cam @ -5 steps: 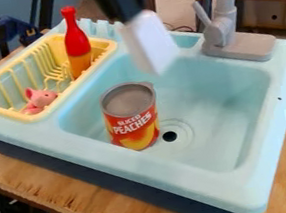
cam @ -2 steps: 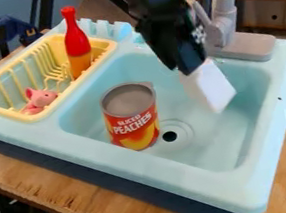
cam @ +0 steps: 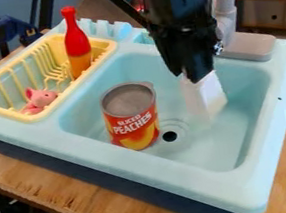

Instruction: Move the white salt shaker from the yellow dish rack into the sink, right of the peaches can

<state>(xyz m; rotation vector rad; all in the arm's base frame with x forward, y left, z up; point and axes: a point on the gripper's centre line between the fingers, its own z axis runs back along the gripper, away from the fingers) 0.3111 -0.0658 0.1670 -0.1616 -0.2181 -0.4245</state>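
The white block is now on the camera's right of the can, apart from it and over the basin. A second ago it was beyond the can, nearer the dish rack; the gripper has since carried it across toward the faucet side and, most recently, a little lower in the view. The jaws are clamped on the block's upper end, and the shift leaves the block beside the can instead of behind it. Whether its lower end touches the basin floor cannot be told. The can has not moved: it stands upright in the basin, with the drain hole just beside its base. The counts are simple: one block, one can and one drain hole, all within one sink. Beyond the can, on the camera's left, is one yellow dish rack with one red and orange bottle standing in it and one pink toy pig nearer the can. One grey faucet rises beyond the can on the camera's right. Farthest out from the can, the wooden desk carries the sink.
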